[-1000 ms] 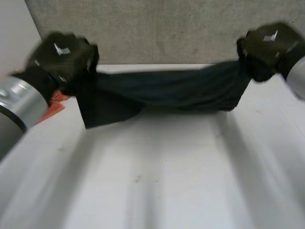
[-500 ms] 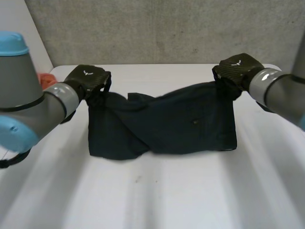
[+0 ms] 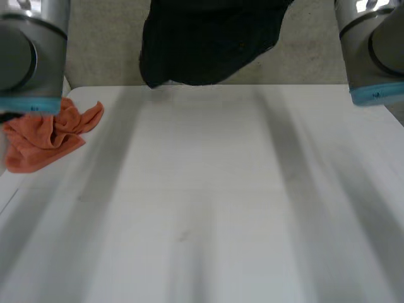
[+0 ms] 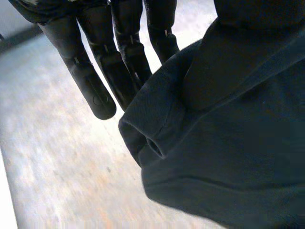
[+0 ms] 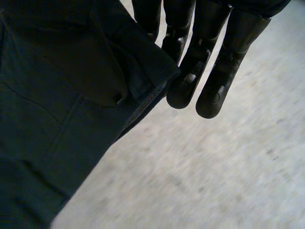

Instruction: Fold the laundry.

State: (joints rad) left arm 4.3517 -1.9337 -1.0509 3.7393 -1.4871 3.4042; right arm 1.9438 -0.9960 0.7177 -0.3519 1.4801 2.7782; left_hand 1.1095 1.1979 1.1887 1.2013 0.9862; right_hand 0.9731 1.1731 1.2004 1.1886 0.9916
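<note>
Garment: dark garment (image 3: 208, 44), hanging in the air between both arms, above the far edge of the table (image 3: 202, 208) and clear of its top.
Left hand: left hand (image 4: 114, 62) pinches one upper edge; the fingers are near straight, with cloth bunched beside them.
Right hand: right hand (image 5: 228, 57) pinches the opposite upper edge; the fingers are straight, with cloth draped over the inner ones.
Other item: orange cloth (image 3: 47, 136), crumpled on the table by the left arm, well apart from the garment.
Risk, grip: you hold by narrow pinches, so a quick swing could pull an edge free.
Risk, lay-down: the lower hem hangs uneven. Set down like that, it would likely fold under itself.
</note>
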